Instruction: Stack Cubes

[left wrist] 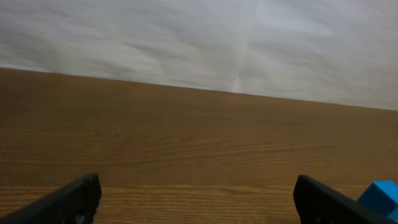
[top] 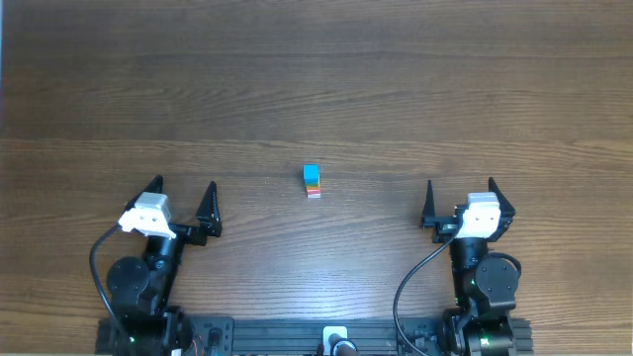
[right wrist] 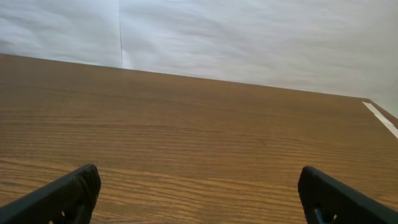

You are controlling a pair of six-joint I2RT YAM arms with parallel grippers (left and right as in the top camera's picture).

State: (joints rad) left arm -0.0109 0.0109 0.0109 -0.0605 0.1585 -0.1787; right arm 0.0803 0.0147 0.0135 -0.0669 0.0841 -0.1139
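Counter: you have a brown wood-grain counter [top: 316,89] in front of you, with a pale white wall [left wrist: 186,37] behind its far edge.
Cubes: a small stack of coloured cubes [top: 312,182] stands between your two grippers, somewhat ahead of them and well apart from both. The blue cube [top: 311,174] is on top with an orange layer under it. The lowest piece is too small to tell.
Left gripper: your left gripper [top: 183,188] is spread wide and holds nothing. The blue cube [left wrist: 379,196] shows just past its right finger.
Right gripper: your right gripper [top: 460,188] is also spread wide and empty, with bare counter ahead of it.
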